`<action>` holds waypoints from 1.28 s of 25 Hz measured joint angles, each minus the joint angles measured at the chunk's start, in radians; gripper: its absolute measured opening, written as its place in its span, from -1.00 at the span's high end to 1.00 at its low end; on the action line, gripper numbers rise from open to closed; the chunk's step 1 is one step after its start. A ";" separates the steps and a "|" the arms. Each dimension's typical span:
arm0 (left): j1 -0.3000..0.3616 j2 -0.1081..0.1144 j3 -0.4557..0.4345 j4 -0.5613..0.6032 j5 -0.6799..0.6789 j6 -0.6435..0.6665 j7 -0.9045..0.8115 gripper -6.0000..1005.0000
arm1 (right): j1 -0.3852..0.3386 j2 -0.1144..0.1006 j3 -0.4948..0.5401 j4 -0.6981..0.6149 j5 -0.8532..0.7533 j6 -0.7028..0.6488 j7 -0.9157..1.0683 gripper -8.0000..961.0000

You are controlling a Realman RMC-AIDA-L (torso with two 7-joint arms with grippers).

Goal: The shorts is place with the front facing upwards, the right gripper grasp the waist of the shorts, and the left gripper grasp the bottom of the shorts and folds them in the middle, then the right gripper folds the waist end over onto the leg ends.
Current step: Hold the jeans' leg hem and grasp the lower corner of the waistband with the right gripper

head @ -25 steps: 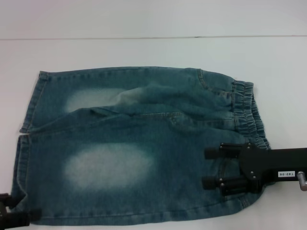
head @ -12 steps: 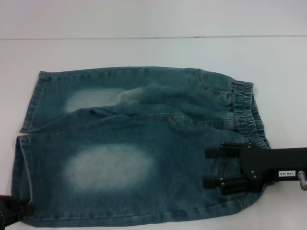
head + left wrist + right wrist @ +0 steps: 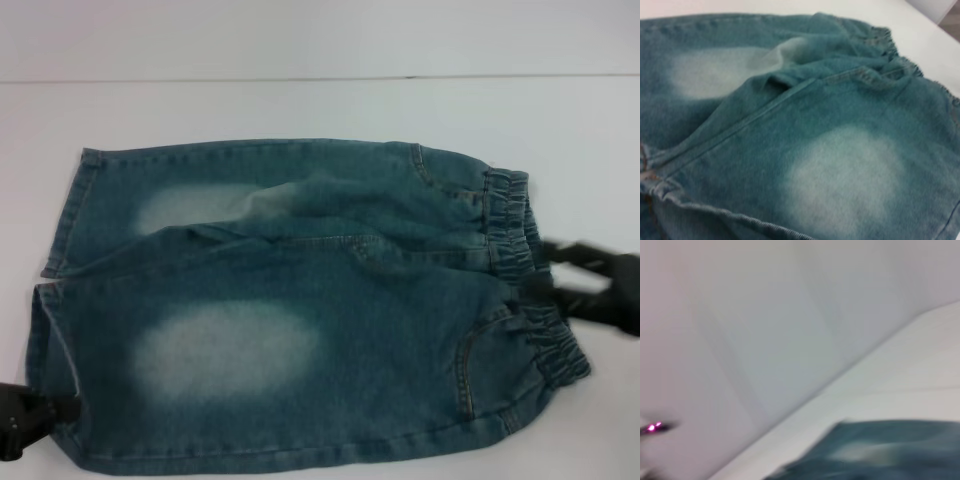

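at my far left i see the left claw (image 3: 25, 415), a plain black two-fingered thing low at the frame's corner, touching the lifted, gaping hem of the bottom of the shorts (image 3: 48, 345); i cannot tell whether it grips or merely touches. spreading rightward from it lie the blue-green denim shorts (image 3: 300, 300) with faded whitish patches, flat on the white bench (image 3: 300, 110), front up. the puckered elastic waist (image 3: 530, 290) sits just beside the right claw (image 3: 560, 270), which is blurred; its black fingers (image 3: 575, 255) look parted, off the cloth's edge.
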 joint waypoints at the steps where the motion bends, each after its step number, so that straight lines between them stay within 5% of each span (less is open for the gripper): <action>1: -0.002 0.000 0.000 0.000 -0.006 0.002 0.000 0.93 | -0.024 -0.002 0.046 0.004 -0.001 0.022 -0.003 -0.97; 6: -0.010 0.000 0.021 -0.003 -0.010 -0.007 0.001 0.97 | -0.135 -0.010 0.115 0.048 -0.003 0.097 -0.108 -0.97; 11: -0.020 0.000 0.028 -0.012 -0.011 -0.016 0.001 0.97 | -0.183 0.013 0.172 0.053 -0.004 0.143 -0.135 -0.97; 32: -0.025 0.001 0.052 -0.034 -0.011 -0.031 0.001 0.97 | -0.096 0.024 0.132 0.071 -0.127 0.240 -0.079 -0.78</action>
